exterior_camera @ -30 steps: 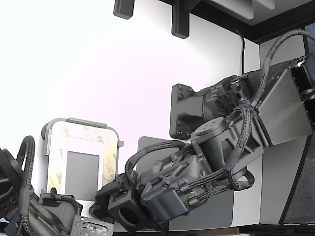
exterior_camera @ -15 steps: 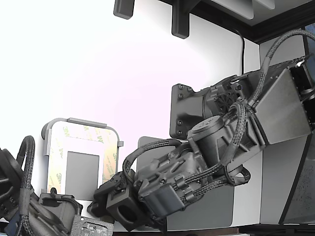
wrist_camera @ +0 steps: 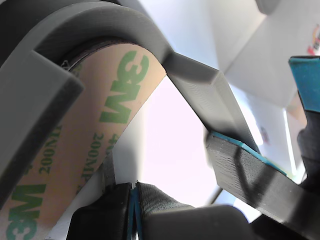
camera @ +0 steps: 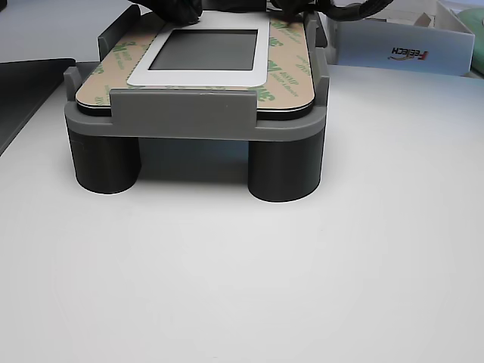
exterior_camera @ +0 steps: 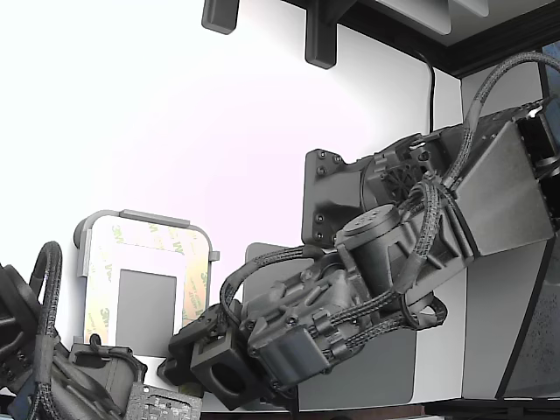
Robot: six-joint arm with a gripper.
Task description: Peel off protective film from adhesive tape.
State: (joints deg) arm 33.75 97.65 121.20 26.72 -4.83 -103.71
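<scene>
Protective film (exterior_camera: pixel 194 282): cream liner with pale green 3M logos. It lies flat as a border on the tray, framing the dark square. In the wrist view it's right up close, curving round a rounded corner (wrist_camera: pixel 95 130), still stuck down as far as I can see.

Adhesive tape: it'd be under that liner, so I honestly can't see any bare tape anywhere.

Tray (camera: pixel 197 113): light grey with rounded corners, raised on two dark round legs in the other view. It sits on the white table (camera: pixel 249 280), toward the exterior view's left.

Dark grey panel (exterior_camera: pixel 146 311): the square in the middle of the border, with a lighter frame around it.

Gripper (exterior_camera: pixel 188 363): down low at the near edge of the tray in the exterior view, right by the tray's bottom right corner as that view shows it.

Jaws: the wrist view shows blue-edged dark pads (wrist_camera: pixel 250 172) close to the liner's corner. A thin blue seam low in that picture looks like two faces pressed together, but whether they're actually pinching film or not, can't tell.

Dark mat (exterior_camera: pixel 385 376): big rounded grey one, mostly hidden under the arm (exterior_camera: pixel 411 236), beside the tray.

White box (camera: pixel 393 41): printed lettering on it, behind the tray in the other view.
</scene>
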